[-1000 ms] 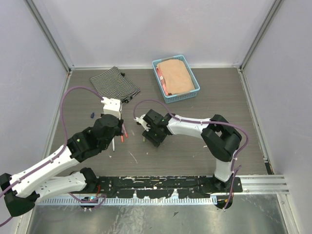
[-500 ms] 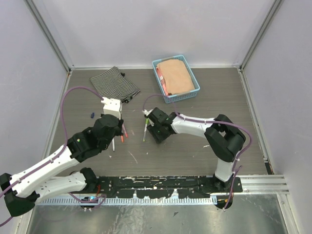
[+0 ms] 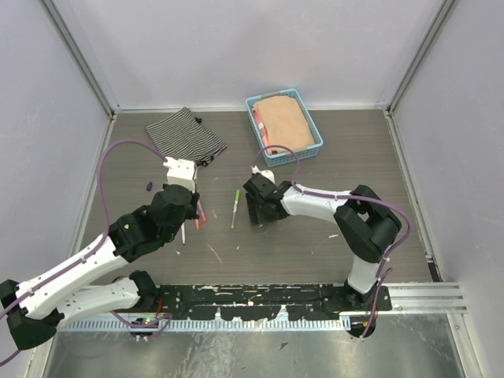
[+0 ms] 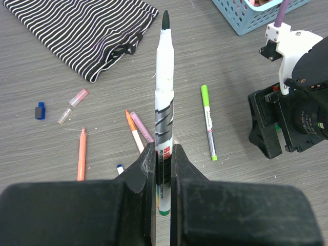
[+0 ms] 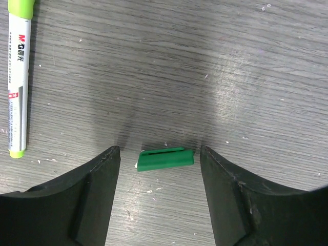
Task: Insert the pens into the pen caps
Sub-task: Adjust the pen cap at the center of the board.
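Note:
My left gripper [image 4: 163, 160] is shut on a white marker pen [image 4: 164, 97] with a dark green tip that points away from the camera; in the top view the gripper [image 3: 183, 223] hangs over the left-middle of the table. My right gripper [image 5: 160, 154] is open, low over the table, with a small green pen cap [image 5: 165, 159] lying flat between its fingers, apart from both. A white pen with a lime-green cap [image 5: 18, 77] lies to its left and also shows in the top view [image 3: 235, 209]. Orange [image 4: 81, 154], orange-white [image 4: 134, 132] and pink [image 4: 141, 126] pens lie on the table below my left gripper.
A dark blue cap [image 4: 40, 110], a pink cap [image 4: 78, 97] and a clear cap [image 4: 64, 116] lie at the left. A striped cloth [image 3: 185, 135] lies at the back left. A blue basket [image 3: 315, 135] holding a tan cloth stands at the back.
My right gripper has opened wider and shifted over the green cap. The left arm has not moved.

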`<state>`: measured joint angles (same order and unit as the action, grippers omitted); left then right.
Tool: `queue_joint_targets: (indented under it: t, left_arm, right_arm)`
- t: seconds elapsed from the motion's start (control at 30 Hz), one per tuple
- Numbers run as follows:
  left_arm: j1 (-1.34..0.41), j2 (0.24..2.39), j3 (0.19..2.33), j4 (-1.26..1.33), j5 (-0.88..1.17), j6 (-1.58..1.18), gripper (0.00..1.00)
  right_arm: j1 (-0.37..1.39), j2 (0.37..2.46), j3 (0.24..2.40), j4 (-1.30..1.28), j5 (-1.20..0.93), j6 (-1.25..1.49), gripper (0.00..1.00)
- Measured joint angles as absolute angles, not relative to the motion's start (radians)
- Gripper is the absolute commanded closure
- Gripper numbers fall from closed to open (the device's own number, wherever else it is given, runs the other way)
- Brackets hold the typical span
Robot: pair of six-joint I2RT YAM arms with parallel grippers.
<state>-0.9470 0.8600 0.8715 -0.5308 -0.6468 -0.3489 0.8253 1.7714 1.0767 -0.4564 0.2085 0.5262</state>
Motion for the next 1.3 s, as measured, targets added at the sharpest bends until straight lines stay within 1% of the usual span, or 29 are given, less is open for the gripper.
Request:
queue_joint_targets:
  t: [0.2, 0.3, 0.6, 0.93, 1.3]
  left_arm:
    - [-0.947, 0.86, 0.871, -0.531, -0.65, -0.349, 0.95]
    - [-0.947, 0.859, 0.871, -0.531, -0.653, -0.349, 0.95]
    - [-0.947, 0.852, 0.869, -0.538, -0.654, -0.35, 0.94]
    - [-0.947, 0.844, 0.868, -0.54, -0.661, -0.352, 0.93]
    - [-0.947, 0.84, 0.863, -0.541, -0.661, -0.354, 0.93]
  right_arm:
    - [0.825, 1.769, 1.075, -0.457, 0.216, 0.487, 0.28]
    - [0.818, 1.755, 1.072, -0.459, 0.192, 0.398, 0.28]
    - [0.751, 1.754, 1.082, -0.48, 0.0, 0.088, 0.28]
    - [0.749, 1.781, 1.127, -0.508, -0.057, -0.096, 0.28]
    - [0.765, 1.843, 1.187, -0.551, -0.068, -0.167, 0.36]
